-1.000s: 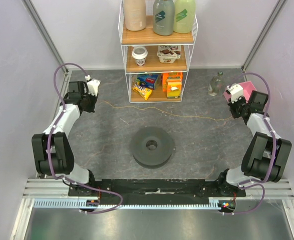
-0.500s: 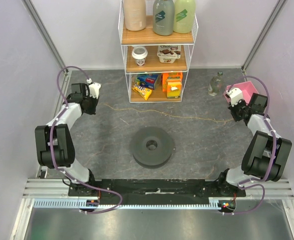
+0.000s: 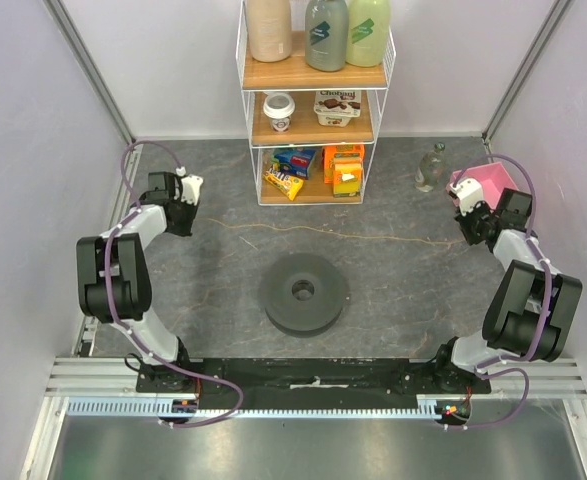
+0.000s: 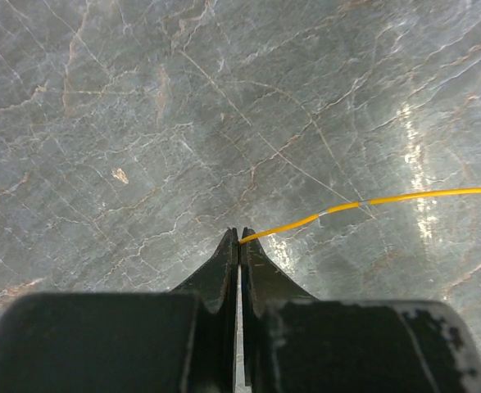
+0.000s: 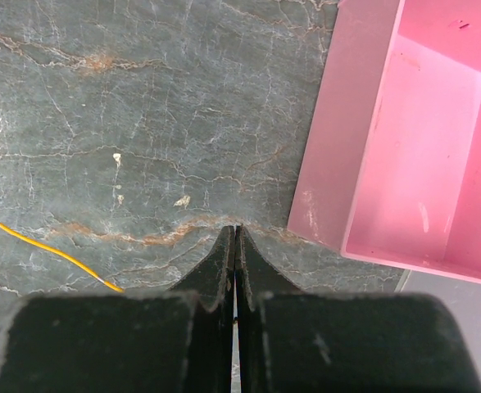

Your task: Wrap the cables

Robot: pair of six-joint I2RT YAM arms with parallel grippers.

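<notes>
The left gripper (image 4: 238, 237) is pinched tight on one end of the thin yellow-orange wire (image 4: 404, 198). Over by the pink bin (image 5: 420, 139), the right gripper (image 5: 234, 233) is closed on the other end, with an orange speck showing in its slit. The wire lies stretched across the tabletop (image 3: 213, 290), beyond the dark round spool (image 3: 304, 292) and clear of it.
</notes>
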